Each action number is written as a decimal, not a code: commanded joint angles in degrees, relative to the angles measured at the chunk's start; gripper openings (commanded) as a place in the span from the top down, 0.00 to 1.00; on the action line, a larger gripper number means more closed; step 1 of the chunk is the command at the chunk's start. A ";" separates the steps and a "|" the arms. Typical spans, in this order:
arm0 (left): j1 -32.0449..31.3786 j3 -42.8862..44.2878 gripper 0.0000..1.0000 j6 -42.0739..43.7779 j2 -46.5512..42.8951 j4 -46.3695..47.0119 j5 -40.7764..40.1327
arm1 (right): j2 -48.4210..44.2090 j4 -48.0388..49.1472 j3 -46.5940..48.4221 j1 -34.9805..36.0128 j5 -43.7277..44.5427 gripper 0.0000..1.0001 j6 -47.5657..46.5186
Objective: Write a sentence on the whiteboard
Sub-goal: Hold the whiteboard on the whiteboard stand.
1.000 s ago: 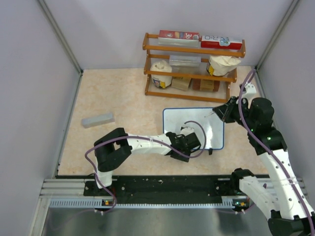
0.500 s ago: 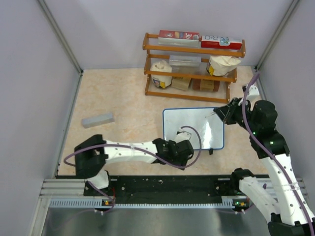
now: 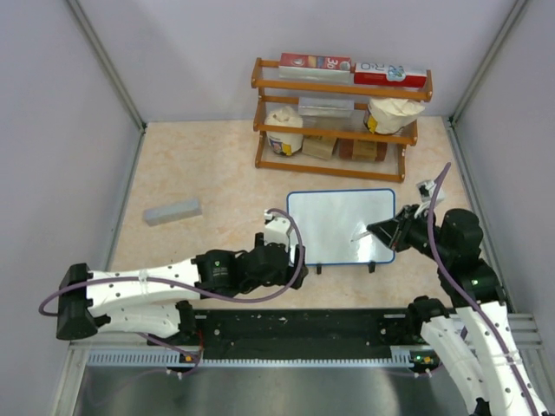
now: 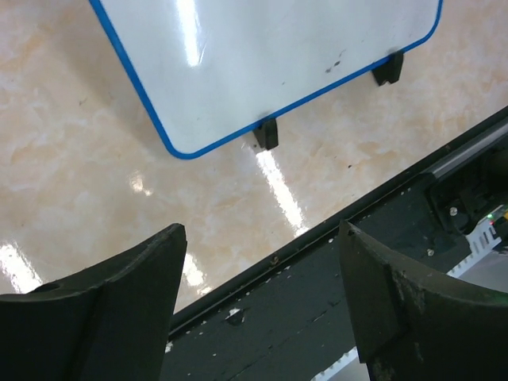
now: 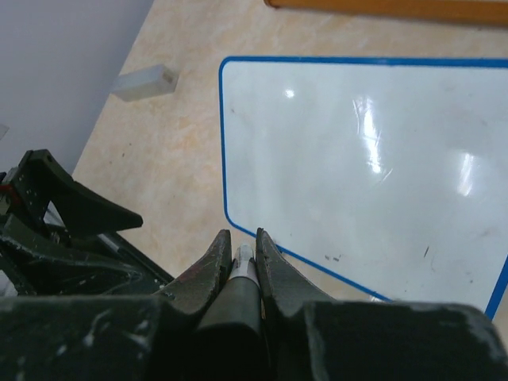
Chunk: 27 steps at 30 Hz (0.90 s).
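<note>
The whiteboard (image 3: 334,224) lies flat on the table, with a blue rim and black feet. No sentence shows on it, only a few small dark specks. My right gripper (image 3: 384,232) is shut on a marker (image 3: 358,237) whose tip points over the board's near right part. In the right wrist view the marker (image 5: 243,262) sits between the shut fingers, above the board's (image 5: 357,151) near left edge. My left gripper (image 3: 290,258) is open and empty just left of the board's near left corner. In the left wrist view the board (image 4: 262,55) lies beyond the open gripper (image 4: 262,234).
A wooden shelf (image 3: 342,91) with boxes and bags stands behind the board. A grey block (image 3: 172,211) lies at the left of the table; it also shows in the right wrist view (image 5: 144,82). The black rail (image 4: 333,294) runs along the near edge.
My left arm has pulled back off the board a little to the left and risen. My right gripper has moved down and nearer with the marker, to the board's near right.
</note>
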 commanded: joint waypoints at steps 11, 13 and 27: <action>4.99 -12.61 0.02 0.29 -17.20 4.52 6.83 | -4.52 -0.33 -7.17 -0.64 -2.38 1.00 2.53; 8.94 -12.96 0.02 3.28 -18.61 5.13 12.09 | -3.55 0.11 -6.64 -0.64 -1.76 1.00 2.01; 33.90 -7.01 0.02 16.29 -3.70 15.24 39.35 | 7.70 7.92 -2.34 -0.64 1.85 1.00 -0.98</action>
